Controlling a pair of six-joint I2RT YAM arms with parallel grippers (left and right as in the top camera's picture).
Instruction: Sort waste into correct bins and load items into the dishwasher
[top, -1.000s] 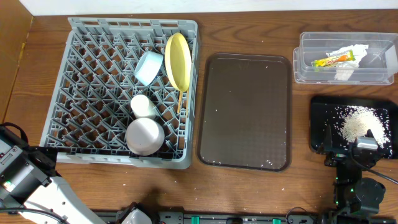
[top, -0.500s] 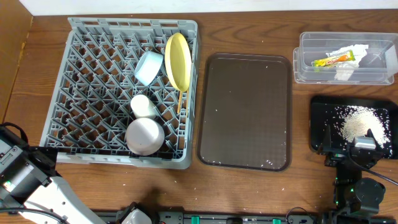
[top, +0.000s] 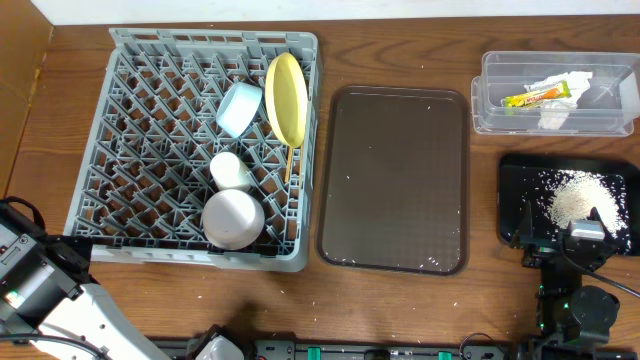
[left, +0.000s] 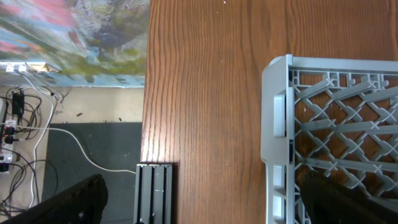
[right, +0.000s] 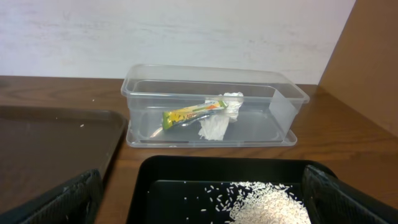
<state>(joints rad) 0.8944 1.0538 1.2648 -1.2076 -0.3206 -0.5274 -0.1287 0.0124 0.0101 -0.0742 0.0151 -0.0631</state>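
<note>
Both end effectors (left: 205, 200) (right: 202, 200) open; crumpled white napkin (right: 217, 122) beside yellow-green wrapper (right: 185, 114) in clear tub (right: 142, 93)

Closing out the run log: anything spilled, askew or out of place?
Only minor: a few pale crumbs lie on the brown tray, mostly along its near edge, and some specks dot the table in front of the grey rack. Everything else looks sorted.

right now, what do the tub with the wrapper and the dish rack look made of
The tub: clear glossy plastic, it seems; the wrapper and napkin show through its walls. The rack: matte grey moulded plastic, likely, given its uniform pegged lattice.
</note>
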